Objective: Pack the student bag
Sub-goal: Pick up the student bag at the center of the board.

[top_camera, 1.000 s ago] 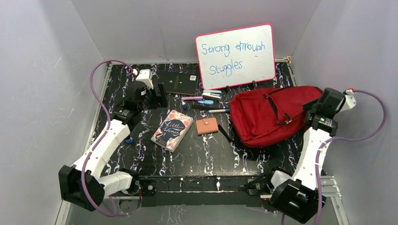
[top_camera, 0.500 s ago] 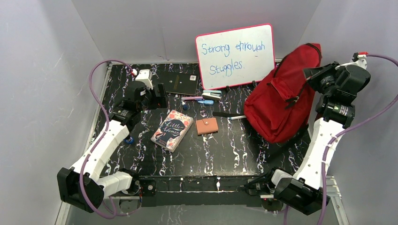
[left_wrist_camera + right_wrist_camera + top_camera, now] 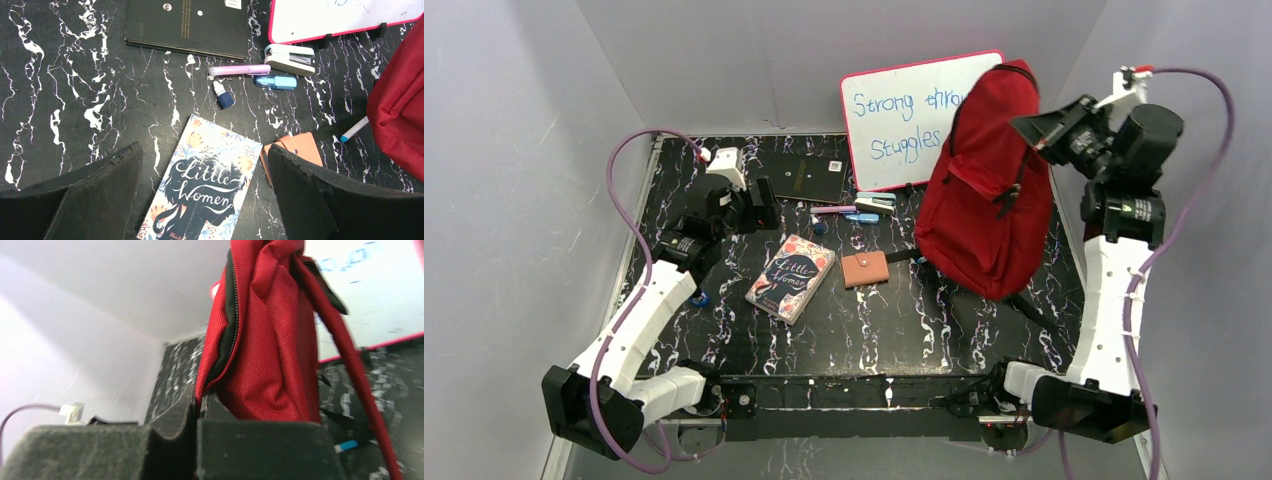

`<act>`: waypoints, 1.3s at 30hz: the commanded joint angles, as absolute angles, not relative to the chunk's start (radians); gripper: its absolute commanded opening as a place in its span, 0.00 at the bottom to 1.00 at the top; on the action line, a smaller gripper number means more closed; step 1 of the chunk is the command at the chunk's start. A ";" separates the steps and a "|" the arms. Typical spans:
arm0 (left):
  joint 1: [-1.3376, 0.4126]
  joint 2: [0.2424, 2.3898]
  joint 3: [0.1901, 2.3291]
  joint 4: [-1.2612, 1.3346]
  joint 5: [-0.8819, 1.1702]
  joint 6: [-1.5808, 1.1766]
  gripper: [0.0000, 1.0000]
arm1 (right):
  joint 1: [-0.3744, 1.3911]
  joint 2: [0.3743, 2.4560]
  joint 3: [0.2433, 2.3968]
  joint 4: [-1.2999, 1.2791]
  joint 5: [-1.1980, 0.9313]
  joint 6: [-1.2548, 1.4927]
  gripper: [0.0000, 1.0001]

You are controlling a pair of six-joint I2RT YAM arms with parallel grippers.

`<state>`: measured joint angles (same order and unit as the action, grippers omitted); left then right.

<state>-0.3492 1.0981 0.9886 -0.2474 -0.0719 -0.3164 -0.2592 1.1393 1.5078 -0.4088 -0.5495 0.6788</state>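
A second ago the large soft red fabric backpack (image 3: 984, 200) lay flat at the right of the black marbled desk (image 3: 874, 330). It now hangs upright in the upper right of the overhead view and covers the right part of the pink-framed whiteboard (image 3: 894, 110). The right gripper (image 3: 196, 407) has hoisted it, jaws pressed together on the red fabric edge beside the black zipper. Whether the bag's bottom touches the desk cannot be told. Standing like this, the bag looks better placed for opening and loading, but nothing is packed yet.

The left gripper (image 3: 205, 155) has barely shifted and hovers at the left of the frame with its jaws spread wide and empty.

Counted:
- one backpack
- one whiteboard
- one floral "Little Women" paperback book (image 3: 200, 185)
- one small tan wallet (image 3: 865, 268), just right of the book
- one flat black notebook (image 3: 187, 22)
- one white stapler (image 3: 290, 52)
- one pink pen (image 3: 240, 70)
- one light-blue correction roller (image 3: 275, 81)
- one small dark-blue bottle (image 3: 223, 96)
- one blue-capped white pen (image 3: 354, 129), beside the bag
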 commanded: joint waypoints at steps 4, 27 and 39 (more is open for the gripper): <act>-0.353 1.037 0.997 -0.264 -0.128 -0.328 0.91 | 0.145 1.277 1.708 -0.192 -0.475 0.713 0.00; -0.353 0.902 1.051 -0.369 -0.284 -0.299 0.93 | 0.639 1.666 2.239 -0.232 -0.194 0.342 0.00; -0.353 0.893 1.267 -0.366 -0.057 -0.172 0.94 | 0.640 1.384 1.967 -0.106 -0.297 -0.043 0.00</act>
